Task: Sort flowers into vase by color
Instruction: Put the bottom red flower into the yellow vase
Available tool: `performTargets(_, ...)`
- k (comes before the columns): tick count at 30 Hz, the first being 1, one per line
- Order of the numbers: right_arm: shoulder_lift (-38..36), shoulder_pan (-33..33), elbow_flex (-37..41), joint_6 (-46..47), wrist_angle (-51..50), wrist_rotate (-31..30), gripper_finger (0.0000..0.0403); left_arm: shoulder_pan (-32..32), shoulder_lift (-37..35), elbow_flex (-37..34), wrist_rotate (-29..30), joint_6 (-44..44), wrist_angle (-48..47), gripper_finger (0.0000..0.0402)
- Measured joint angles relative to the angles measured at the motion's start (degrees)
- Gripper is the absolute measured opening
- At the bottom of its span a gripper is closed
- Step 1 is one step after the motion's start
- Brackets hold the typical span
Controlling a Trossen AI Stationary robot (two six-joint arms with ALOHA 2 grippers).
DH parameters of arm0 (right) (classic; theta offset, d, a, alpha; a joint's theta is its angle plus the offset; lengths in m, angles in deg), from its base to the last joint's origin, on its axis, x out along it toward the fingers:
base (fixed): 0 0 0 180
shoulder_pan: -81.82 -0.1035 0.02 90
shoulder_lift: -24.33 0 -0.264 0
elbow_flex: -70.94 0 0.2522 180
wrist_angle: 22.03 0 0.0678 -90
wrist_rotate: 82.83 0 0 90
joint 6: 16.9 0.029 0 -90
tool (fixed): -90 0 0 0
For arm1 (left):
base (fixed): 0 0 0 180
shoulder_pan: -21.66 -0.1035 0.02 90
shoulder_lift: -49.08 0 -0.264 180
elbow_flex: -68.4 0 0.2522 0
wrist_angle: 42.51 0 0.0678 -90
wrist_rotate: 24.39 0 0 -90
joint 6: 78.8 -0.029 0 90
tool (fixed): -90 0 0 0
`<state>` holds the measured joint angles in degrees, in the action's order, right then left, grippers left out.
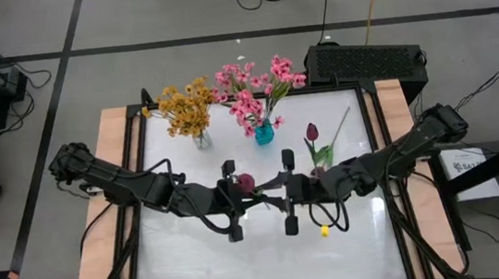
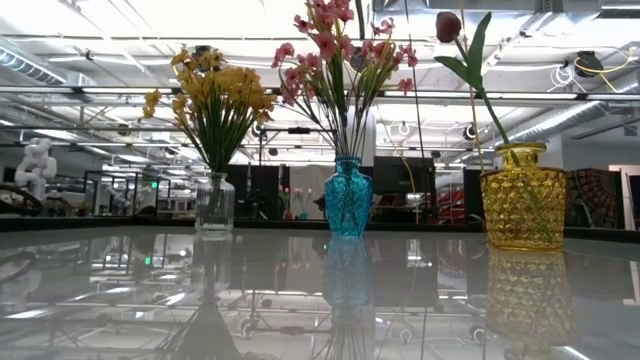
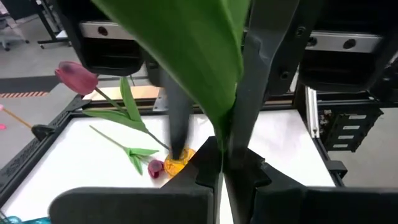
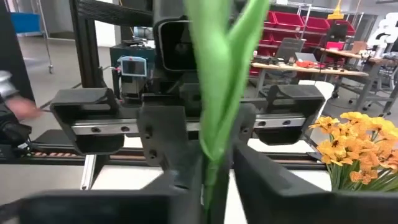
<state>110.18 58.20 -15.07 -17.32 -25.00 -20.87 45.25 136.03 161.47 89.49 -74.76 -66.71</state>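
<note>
Three vases, three tulips, two flower bunches.

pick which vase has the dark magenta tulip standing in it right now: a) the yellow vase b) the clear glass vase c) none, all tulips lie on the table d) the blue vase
a: in the low view the tulip rises on its stem out of the yellow vase, while the clear glass vase holds yellow-orange blossoms and the blue vase holds pink ones.
</note>
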Motion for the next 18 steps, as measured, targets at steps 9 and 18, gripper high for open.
performTargets(9, -1.49, -0.58, 0.0, 1.17, -3.03, -0.46, 0.0012, 0.14, 0.01, 0.0, 1.13, -0.34, -1.33, 0.0037)
performTargets(18, -10.5, -3.88, 0.0, 4.46, -14.48, -5.7, 0.0003, 2.6, -0.09, 0.0, 2.69, 0.23, -3.19, 0.0171)
